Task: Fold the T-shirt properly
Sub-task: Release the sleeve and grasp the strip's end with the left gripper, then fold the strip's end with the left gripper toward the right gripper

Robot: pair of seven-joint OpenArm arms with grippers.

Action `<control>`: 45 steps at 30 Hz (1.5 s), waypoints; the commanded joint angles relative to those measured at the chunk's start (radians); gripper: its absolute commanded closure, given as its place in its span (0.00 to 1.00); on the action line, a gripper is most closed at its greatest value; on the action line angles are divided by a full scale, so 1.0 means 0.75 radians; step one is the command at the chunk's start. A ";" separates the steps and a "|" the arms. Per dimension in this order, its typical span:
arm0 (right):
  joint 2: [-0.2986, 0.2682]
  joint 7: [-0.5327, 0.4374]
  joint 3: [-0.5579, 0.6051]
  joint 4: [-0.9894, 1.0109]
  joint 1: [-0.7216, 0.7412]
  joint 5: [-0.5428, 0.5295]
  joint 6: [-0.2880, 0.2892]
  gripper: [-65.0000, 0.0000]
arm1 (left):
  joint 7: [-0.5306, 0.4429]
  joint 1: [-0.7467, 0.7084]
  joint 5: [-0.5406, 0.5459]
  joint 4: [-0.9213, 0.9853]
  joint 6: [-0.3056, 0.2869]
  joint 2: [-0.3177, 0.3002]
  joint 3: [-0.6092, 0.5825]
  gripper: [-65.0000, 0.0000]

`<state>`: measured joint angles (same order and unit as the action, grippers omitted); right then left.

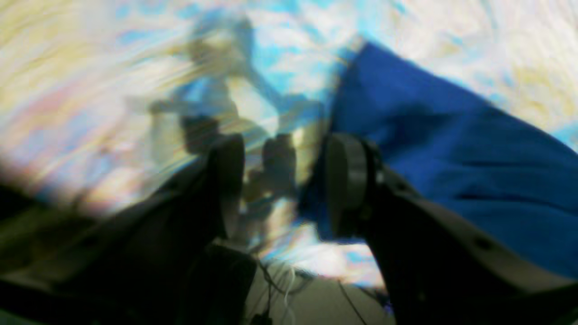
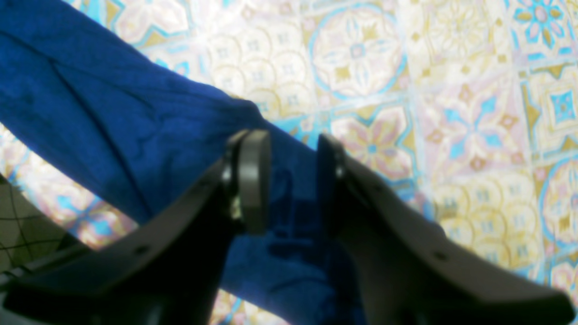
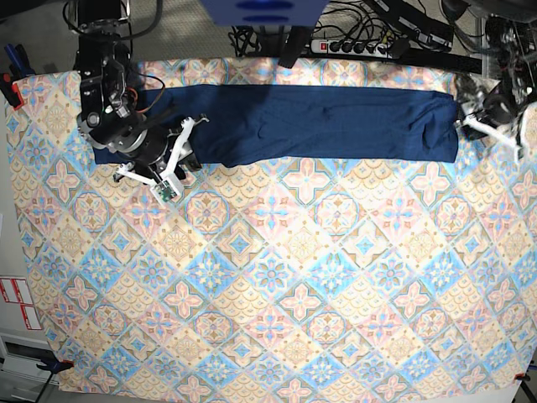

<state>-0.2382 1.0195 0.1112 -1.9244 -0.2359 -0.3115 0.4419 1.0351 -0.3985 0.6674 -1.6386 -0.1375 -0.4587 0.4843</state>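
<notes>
The dark navy T-shirt (image 3: 302,122) lies as a long flat band across the far side of the table. In the right wrist view the shirt (image 2: 117,122) runs under my right gripper (image 2: 293,180), which is open, with fabric showing between the fingers. In the base view my right gripper (image 3: 180,155) is at the shirt's left part. My left gripper (image 1: 284,180) is open and empty in a blurred view. The shirt's end (image 1: 451,149) lies just to its right, and tablecloth shows between the fingers. In the base view my left gripper (image 3: 466,116) is at the shirt's right end.
The pastel patterned tablecloth (image 3: 268,285) covers the whole table. Cables and a power strip (image 3: 361,44) lie beyond the far edge. The table's edge and a netted floor (image 2: 22,225) show at the lower left of the right wrist view.
</notes>
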 commanded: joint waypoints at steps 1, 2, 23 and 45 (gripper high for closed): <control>-0.011 -0.026 -0.006 -0.023 0.011 -0.009 0.003 0.73 | -0.008 0.011 -0.009 0.003 0.006 -0.048 0.002 0.55; -0.011 -0.026 -0.006 -0.023 0.011 -0.009 0.003 0.73 | -0.013 0.023 -0.009 0.021 0.006 -0.065 -0.010 0.55; -0.011 -0.026 -0.008 -0.025 0.017 -0.009 0.003 0.73 | 0.118 0.146 -0.019 0.248 -0.213 -0.146 -0.156 0.55; -0.011 -0.026 -0.012 -0.025 0.019 -0.009 0.003 0.73 | -0.013 0.164 -0.007 0.402 -0.225 -0.058 -0.362 0.61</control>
<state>-0.2386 1.0180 0.1055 -1.9244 -0.2321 -0.3107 0.4412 1.0187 -0.2691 0.6502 -1.3396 -0.2966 -0.5087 0.2218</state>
